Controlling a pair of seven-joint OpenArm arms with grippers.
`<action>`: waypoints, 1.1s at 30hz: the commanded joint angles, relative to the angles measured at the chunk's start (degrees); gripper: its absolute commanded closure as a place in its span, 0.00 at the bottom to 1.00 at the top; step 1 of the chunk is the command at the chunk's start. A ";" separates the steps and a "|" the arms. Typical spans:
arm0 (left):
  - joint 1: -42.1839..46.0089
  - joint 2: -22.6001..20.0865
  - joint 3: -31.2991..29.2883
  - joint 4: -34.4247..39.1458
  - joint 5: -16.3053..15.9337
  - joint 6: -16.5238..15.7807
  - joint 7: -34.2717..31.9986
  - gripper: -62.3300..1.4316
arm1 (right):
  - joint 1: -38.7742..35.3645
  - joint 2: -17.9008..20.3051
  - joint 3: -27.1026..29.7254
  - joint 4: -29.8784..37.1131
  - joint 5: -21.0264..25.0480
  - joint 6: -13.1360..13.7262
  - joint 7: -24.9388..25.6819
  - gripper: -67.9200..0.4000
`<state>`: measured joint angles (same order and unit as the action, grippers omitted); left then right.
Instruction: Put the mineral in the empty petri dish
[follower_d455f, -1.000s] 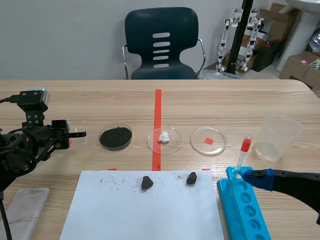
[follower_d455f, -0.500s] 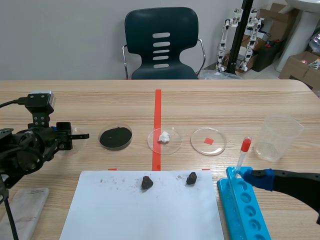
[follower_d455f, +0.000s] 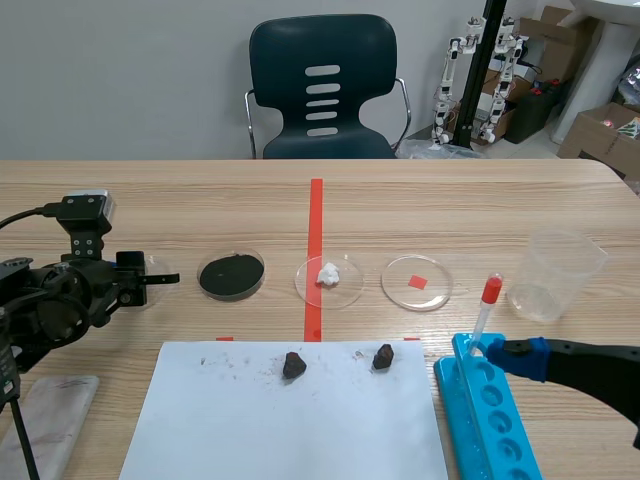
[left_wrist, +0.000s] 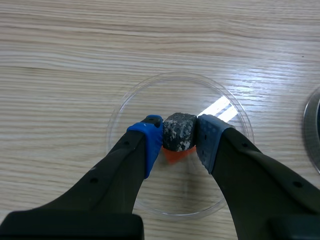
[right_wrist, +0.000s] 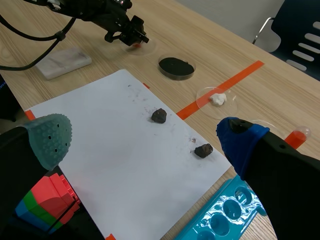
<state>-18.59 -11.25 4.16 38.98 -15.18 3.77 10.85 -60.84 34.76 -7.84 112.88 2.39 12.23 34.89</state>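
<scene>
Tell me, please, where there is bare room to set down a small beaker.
The far table beyond the dishes is bare, either side of the tape. On the white paper, the near half before the two rocks is free. Crowded: the row from the left gripper to the plastic cup, and the blue rack corner.

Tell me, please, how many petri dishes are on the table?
4: the leftmost dish beneath the left fingers, which grip the mineral; the black-powder dish; the white-lump dish; the empty rightmost dish. None looks hidden.

White paper sheet, blue tube rack — red-capped tube in it, clear beaker, dark chair
</scene>
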 joint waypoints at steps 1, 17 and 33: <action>-0.81 0.11 0.00 1.14 0.07 -0.50 -0.79 0.77 | 0.04 -0.17 0.48 1.29 0.61 -0.24 1.05 0.11; -0.33 0.11 0.00 1.14 0.50 -0.48 -0.26 0.77 | 0.04 -0.17 0.48 1.29 0.61 -0.24 1.05 0.11; -0.33 0.04 0.00 1.14 0.44 -0.48 0.55 0.34 | 0.04 -0.17 0.48 1.29 0.61 -0.24 1.05 0.11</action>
<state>-18.55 -11.09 4.16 38.98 -14.59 3.18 11.97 -60.84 34.76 -7.84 112.88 2.39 12.23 34.89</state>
